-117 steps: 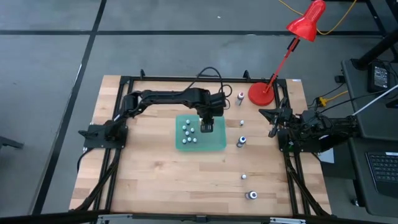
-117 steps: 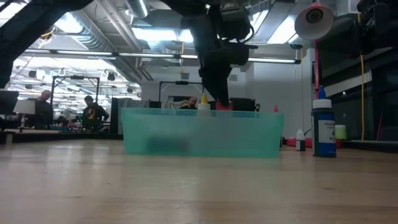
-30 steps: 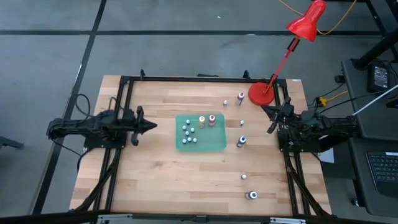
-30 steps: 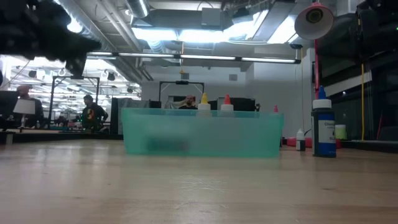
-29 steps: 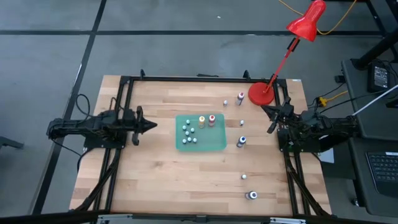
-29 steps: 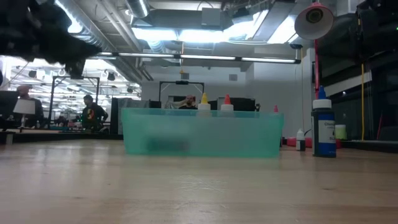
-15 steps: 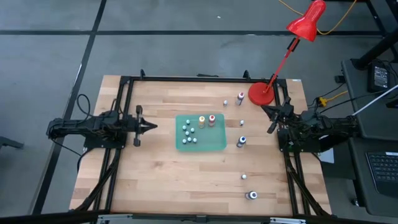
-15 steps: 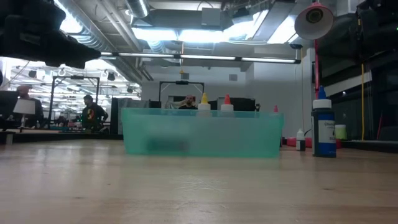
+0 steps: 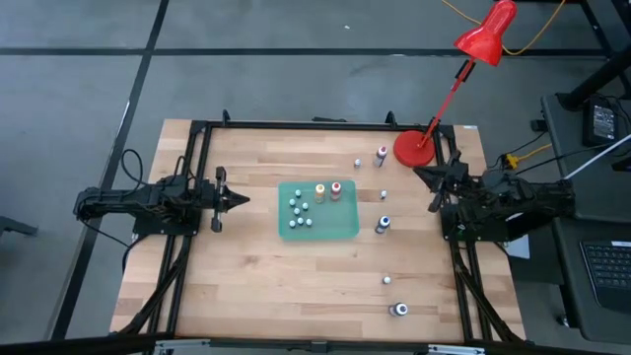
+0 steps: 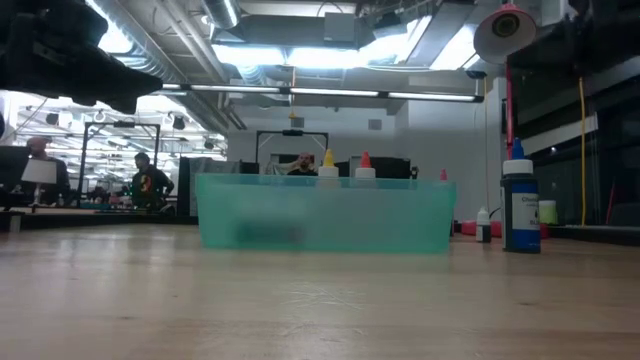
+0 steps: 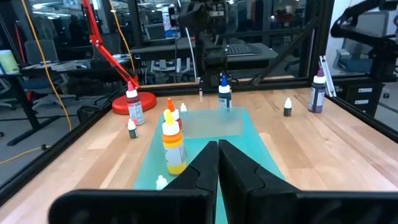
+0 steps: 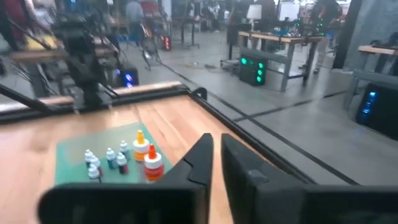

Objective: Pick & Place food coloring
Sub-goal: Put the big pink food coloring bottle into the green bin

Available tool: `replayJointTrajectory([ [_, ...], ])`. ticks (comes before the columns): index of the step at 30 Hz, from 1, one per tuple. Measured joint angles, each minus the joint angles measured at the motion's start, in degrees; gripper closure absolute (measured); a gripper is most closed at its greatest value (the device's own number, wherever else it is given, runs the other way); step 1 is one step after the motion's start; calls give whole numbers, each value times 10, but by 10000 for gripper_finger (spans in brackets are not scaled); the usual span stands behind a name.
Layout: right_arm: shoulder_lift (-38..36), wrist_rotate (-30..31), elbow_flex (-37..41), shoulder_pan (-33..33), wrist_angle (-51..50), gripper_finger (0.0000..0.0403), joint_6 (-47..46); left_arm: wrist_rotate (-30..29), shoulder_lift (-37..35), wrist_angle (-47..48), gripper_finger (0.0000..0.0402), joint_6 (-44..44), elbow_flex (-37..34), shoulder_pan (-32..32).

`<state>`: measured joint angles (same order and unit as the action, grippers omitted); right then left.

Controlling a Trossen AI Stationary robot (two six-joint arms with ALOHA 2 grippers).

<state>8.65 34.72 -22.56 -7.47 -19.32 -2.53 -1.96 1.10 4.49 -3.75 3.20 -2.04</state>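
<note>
A wooden table carries a green tray near its middle; loose food coloring bottles stand right of the tray, the red lamp base beyond them

Tray: table centre, holding food coloring bottles. Loose bottles on the table right of the tray. Lamp base: far right corner. Arms at opposite table edges.

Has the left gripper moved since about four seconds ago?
Yes. It was over the green tray's far edge then; now the left gripper has pulled back toward its own side of the table, well clear of the tray, fingers together.
</note>
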Motion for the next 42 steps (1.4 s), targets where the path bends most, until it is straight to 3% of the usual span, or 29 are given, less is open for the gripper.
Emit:
replayJointTrajectory([
  [9, 214, -9, -190, 106, -183, 195, -30, 0, 0, 0, 396, 0, 0, 0],
  [11, 259, -38, -214, 146, -194, 163, -19, 0, 0, 0, 397, 0, 0, 0],
  [14, 329, -127, -233, 219, -195, 133, -17, 0, 0, 0, 397, 0, 0, 0],
  [19, 442, -255, -236, 344, -175, 124, -15, 1, 0, 0, 393, 0, 0, 0],
  [26, 544, -271, -288, 440, -162, 123, 28, 1, 0, 0, 398, 0, 0, 0],
  [35, 694, -334, -426, 475, -263, 107, 28, 1, 0, 0, 391, 0, 0, 0],
  [42, 766, -338, -451, 469, -294, 88, 9, 1, 0, 0, 397, 0, 0, 0],
])
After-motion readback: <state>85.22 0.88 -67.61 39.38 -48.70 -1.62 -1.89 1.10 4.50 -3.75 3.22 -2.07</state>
